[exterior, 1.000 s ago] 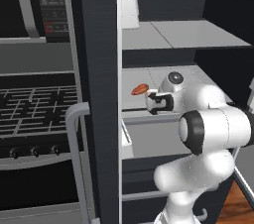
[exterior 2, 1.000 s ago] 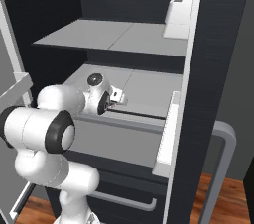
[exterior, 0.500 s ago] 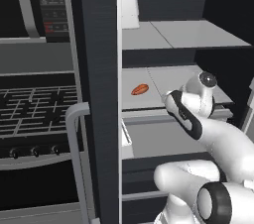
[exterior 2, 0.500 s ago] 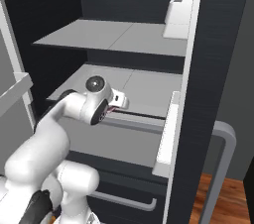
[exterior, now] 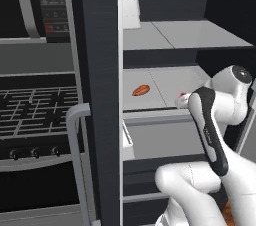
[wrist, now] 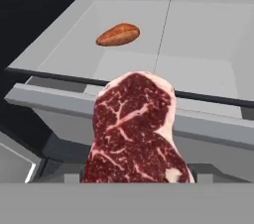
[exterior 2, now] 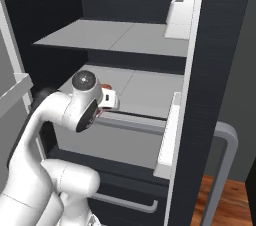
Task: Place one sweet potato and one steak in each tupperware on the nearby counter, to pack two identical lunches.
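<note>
The steak (wrist: pixel 136 131) is a flat red slab with pale marbling and a pale fat rim along its upper right edge. It stands upright between the fingers of the end effector (wrist: pixel 136 176), which grips it at its lower end; the fingertips themselves show on either side of the meat. The steak is held in front of the fridge shelf (wrist: pixel 208 34), just outside the shelf's front edge and above the drawer front (exterior 2: pixel 135 142) below it.

A sweet potato (exterior: pixel 141 90), an orange-red oval lump, lies on the same shelf toward its left rear corner, well apart from the steak. The remaining shelf surface to its right is bare. An upper shelf (exterior: pixel 190 34) bounds the space above. A vertical dark fridge wall (exterior: pixel 100 95) bounds the left side.
</note>
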